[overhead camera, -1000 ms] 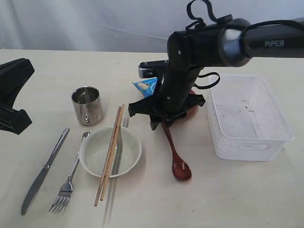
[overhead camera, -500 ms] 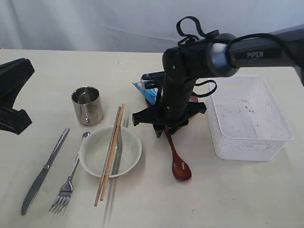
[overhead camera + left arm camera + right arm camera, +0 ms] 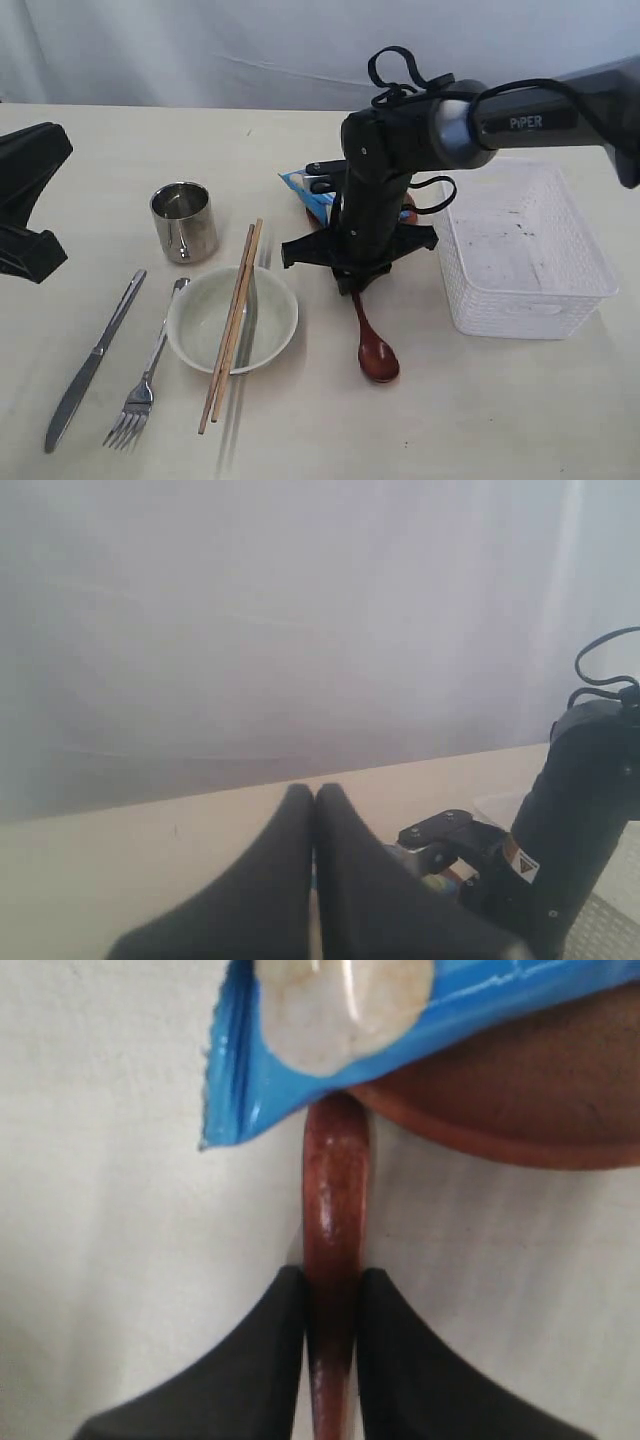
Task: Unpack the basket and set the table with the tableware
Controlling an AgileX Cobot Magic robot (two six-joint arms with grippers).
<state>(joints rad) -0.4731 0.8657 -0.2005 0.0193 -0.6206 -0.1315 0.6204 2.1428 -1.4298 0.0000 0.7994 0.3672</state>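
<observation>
Dark-red wooden spoon [image 3: 375, 350] lies almost where it lay a second ago, its bowl end only slightly nearer the round white bowl [image 3: 200, 325]. The change is in the right arm, whose wrist has sunk lower over the handle and swung a little toward the left edge of the tabletop [image 3: 500, 420]. Right gripper [image 3: 333, 1282] has narrowed: both black fingers [image 3: 285, 1310] now press against the sides of the spoon handle, which runs straight between them, spoon flat on the table. Just past the fingertips the handle end slips under the blue crisp packet [image 3: 330, 1020], which rests on the round brown plate [image 3: 520, 1090]; both crowd the grasp point. White perforated plastic basket [image 3: 510, 310] stands near the right edge, close beside the arm but apart from the spoon. Two thin wooden chopsticks [image 3: 235, 300] lie across the bowl, with the shiny steel cup [image 3: 184, 220] behind it; the steel fork [image 3: 145, 380] and steel knife [image 3: 90, 365] lie toward the left edge. Left gripper [image 3: 313, 810] hangs over that left edge, fingers pressed together, nothing between them.
</observation>
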